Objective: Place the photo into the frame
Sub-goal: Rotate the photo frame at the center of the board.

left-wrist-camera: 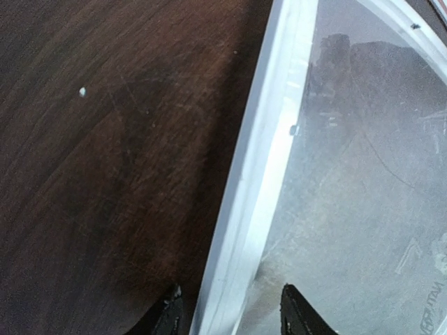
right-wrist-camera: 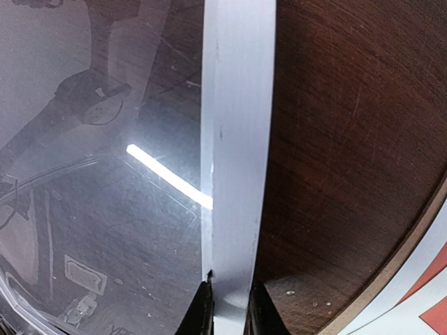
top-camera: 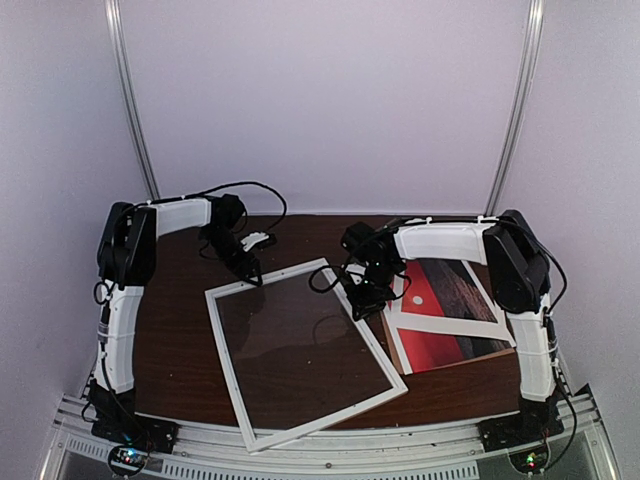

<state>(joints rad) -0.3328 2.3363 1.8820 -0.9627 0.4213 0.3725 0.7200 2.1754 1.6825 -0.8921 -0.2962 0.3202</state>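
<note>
The white frame [top-camera: 230, 370] lies flat mid-table with a clear sheet [top-camera: 300, 340] inside it. My right gripper [top-camera: 362, 300] is shut on the frame's right rail [right-wrist-camera: 234, 105], both fingers pressed against it [right-wrist-camera: 229, 293]. My left gripper [top-camera: 245, 268] straddles the far rail [left-wrist-camera: 265, 153] near its middle. It stands open [left-wrist-camera: 230, 296], with a gap on each side of the rail. The photo [top-camera: 428, 292], red sky over dark sea, lies at the right under a white mat [top-camera: 450, 327]. A red corner of the photo [right-wrist-camera: 436, 317] shows in the right wrist view.
A brown backing board [top-camera: 470, 357] lies under the photo and mat, its edge [right-wrist-camera: 391, 279] close to the frame's right rail. Dark wooden table [top-camera: 180, 330] surrounds the frame. White walls enclose the back and sides, and a metal rail [top-camera: 330, 440] runs along the near edge.
</note>
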